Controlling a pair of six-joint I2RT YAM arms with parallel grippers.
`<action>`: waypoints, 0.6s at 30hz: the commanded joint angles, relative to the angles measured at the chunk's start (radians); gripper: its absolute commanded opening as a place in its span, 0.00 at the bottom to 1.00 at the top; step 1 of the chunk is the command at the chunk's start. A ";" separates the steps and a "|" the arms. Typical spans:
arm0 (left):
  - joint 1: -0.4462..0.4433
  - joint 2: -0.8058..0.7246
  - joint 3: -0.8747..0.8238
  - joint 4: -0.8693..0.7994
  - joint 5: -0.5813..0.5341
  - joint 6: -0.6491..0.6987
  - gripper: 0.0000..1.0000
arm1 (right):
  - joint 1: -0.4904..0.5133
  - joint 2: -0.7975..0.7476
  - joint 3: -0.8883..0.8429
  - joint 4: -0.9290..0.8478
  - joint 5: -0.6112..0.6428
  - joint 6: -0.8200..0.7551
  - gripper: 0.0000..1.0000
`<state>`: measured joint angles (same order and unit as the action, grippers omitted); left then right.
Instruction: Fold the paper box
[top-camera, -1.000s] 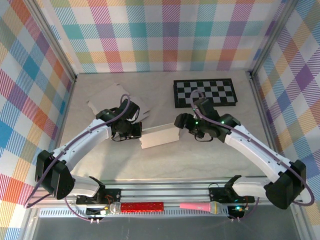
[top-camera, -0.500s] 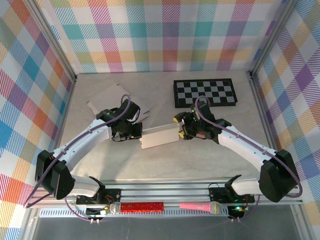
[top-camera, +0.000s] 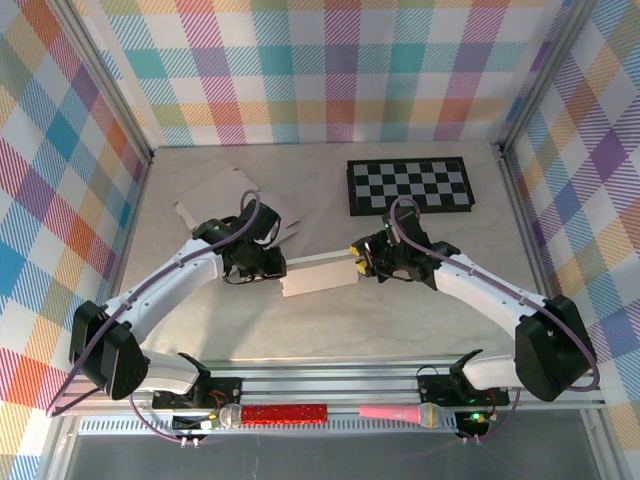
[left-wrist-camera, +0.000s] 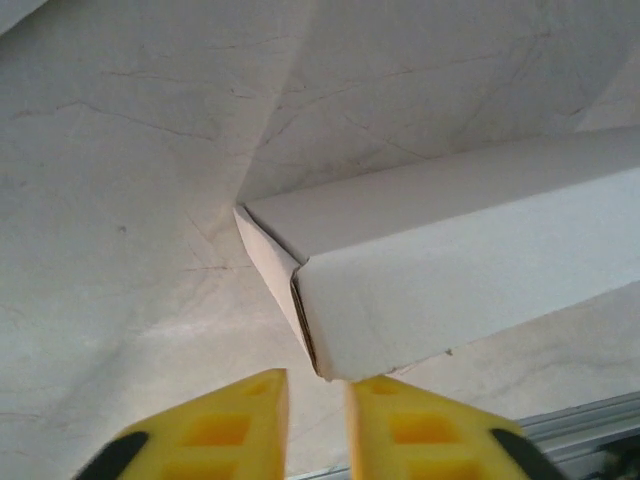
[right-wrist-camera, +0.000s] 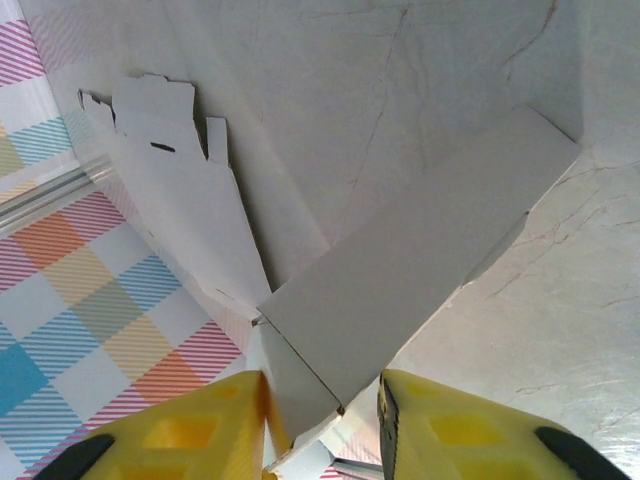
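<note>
The paper box (top-camera: 318, 277) is a long white carton lying across the middle of the table between both arms. My left gripper (top-camera: 275, 266) is at its left end. In the left wrist view the box's end corner (left-wrist-camera: 330, 340) sits just ahead of the gripper (left-wrist-camera: 318, 400), whose jaws stand a little apart with only table between them. My right gripper (top-camera: 356, 262) is at the right end. In the right wrist view the box (right-wrist-camera: 420, 250) runs away from the gripper (right-wrist-camera: 322, 400), whose fingers (right-wrist-camera: 215, 420) are closing on the end flap from both sides.
Flat white cardboard blanks (top-camera: 225, 195) lie at the back left, close behind the left arm, and show again as blanks (right-wrist-camera: 170, 200) in the right wrist view. A black-and-white checkerboard (top-camera: 408, 186) lies at the back right. A red stick (top-camera: 285, 412) and pink microphone (top-camera: 400, 412) rest on the front rail.
My right gripper moved left onto the box's right end and its jaws narrowed around it. My left jaws parted slightly off the left end. The box shifted a little.
</note>
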<state>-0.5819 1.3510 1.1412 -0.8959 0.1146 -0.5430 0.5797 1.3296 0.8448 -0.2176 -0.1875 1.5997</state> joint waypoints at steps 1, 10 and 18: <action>-0.005 -0.080 0.003 -0.022 0.019 -0.077 0.29 | -0.010 0.014 -0.048 -0.110 0.007 -0.032 0.32; 0.143 -0.164 -0.150 0.197 0.215 -0.319 0.42 | -0.011 0.018 -0.071 -0.146 -0.005 -0.056 0.28; 0.163 -0.134 -0.205 0.262 0.267 -0.355 0.38 | -0.011 0.049 -0.040 -0.182 -0.021 -0.075 0.29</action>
<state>-0.4286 1.2221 0.9482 -0.6701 0.3351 -0.8684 0.5732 1.3247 0.8295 -0.2207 -0.2264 1.5536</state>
